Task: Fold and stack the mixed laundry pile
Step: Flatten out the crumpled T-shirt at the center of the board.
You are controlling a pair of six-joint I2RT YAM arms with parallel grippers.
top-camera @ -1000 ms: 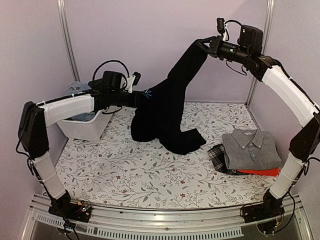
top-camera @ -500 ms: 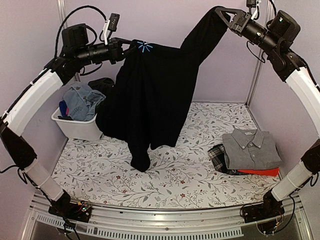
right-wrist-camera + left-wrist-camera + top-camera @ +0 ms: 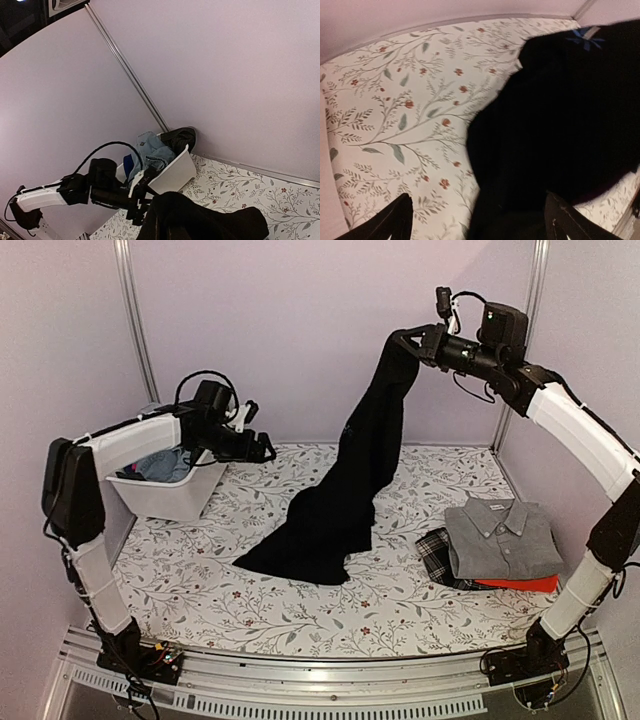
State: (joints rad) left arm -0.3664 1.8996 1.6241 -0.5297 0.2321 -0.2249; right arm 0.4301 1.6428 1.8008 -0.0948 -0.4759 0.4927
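Your right claw (image 3: 410,337), upper right, clamped on black garment (image 3: 345,490) draping down onto surface (image 3: 300,612); left claw (image 3: 263,449) wide open, empty.

Floral table (image 3: 300,610), tub (image 3: 172,497), black garment (image 3: 330,530), folded stack (image 3: 500,540)

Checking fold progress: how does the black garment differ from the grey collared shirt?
The black garment hangs unfolded from the right gripper, its lower end on the table; the grey shirt lies folded atop the red shirt. The black garment sprawls long; the grey shirt is a compact rectangle. Both are clothes.
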